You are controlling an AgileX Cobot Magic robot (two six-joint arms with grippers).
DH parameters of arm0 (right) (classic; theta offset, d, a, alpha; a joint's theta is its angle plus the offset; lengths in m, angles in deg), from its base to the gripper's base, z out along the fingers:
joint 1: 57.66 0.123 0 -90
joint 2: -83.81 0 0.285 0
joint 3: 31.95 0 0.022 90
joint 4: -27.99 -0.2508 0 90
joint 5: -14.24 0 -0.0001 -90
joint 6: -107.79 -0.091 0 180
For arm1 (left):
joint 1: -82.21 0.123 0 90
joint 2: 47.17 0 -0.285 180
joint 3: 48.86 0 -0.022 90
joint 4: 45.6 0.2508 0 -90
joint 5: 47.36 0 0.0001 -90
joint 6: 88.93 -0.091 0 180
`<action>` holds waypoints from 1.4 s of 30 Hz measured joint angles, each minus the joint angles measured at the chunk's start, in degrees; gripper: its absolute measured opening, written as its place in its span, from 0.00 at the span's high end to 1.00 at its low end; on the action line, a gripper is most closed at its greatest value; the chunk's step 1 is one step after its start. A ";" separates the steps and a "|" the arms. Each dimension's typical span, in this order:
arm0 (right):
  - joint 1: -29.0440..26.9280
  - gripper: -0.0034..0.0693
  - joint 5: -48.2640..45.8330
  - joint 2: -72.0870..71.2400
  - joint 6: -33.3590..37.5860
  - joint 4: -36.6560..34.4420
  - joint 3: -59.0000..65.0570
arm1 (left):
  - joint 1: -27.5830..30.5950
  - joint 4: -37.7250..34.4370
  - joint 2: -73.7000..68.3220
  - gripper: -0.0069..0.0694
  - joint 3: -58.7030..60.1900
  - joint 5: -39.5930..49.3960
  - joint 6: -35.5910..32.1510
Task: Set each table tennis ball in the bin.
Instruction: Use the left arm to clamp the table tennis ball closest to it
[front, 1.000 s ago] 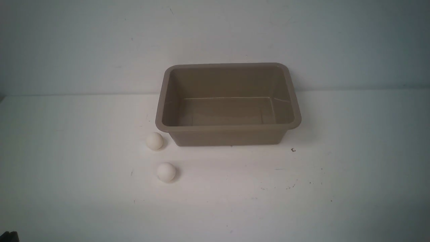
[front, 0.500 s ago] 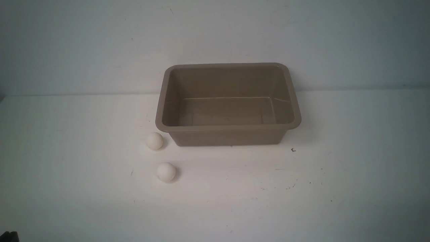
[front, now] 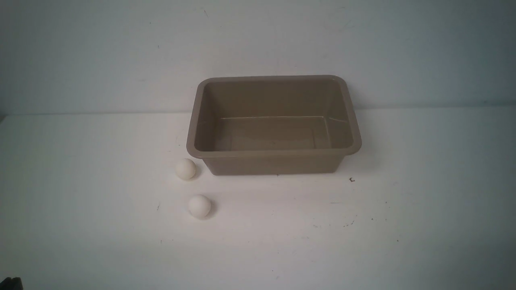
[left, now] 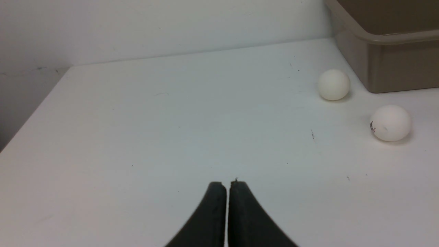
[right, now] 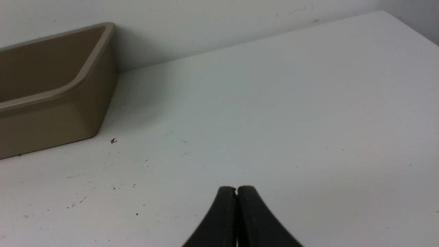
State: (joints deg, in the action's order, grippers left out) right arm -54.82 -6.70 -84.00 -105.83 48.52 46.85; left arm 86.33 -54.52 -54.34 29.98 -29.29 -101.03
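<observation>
Front view, left tool (front: pixel 11 283): only a dark piece shows at the near left corner, well apart from both balls and the bin.
Front view, bin: a rectangular tan-brown plastic bin (front: pixel 274 154) with rounded corners and a flared rim stands upright on the white bench (front: pixel 282 249), ahead of the left tool and to its right.
Front view, farther ball: a smooth matte white table tennis ball (front: pixel 185 169) rests on the bench, ahead and to the right of the left tool, just beside the bin's near left corner.
Front view, nearer ball: a second matte white table tennis ball (front: pixel 199 206) lies closer to the left tool, also ahead and right, apart from the first.
Left wrist view, left tool: narrow, its dark fingers nearly together, nothing between them.
Left wrist view, balls: both sit beyond the fingertips, outside the bin; the nearer has small dark marks.
Right wrist view, right tool (right: pixel 236 188): narrow, dark fingertips together, holding nothing.
Right wrist view, bin: beyond the right tool, well apart.
</observation>
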 joint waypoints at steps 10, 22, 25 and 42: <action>0.00 0.97 0.00 0.00 0.00 0.00 0.00 | 0.00 0.00 0.00 0.91 0.00 0.00 -0.12; 0.00 0.97 0.00 0.00 0.00 0.00 0.00 | 0.00 -28.86 0.00 0.91 0.00 -0.03 8.33; 0.00 0.97 0.00 0.00 0.00 0.00 0.00 | 0.00 -37.34 0.00 0.91 0.00 -0.64 8.20; 0.00 0.97 0.00 0.00 0.00 0.00 0.00 | 0.00 -63.46 0.00 0.91 0.00 -5.07 4.00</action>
State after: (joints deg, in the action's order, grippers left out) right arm -54.82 -6.70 -84.00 -105.83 48.52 46.85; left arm 86.33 -117.98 -54.34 29.98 -34.36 -97.03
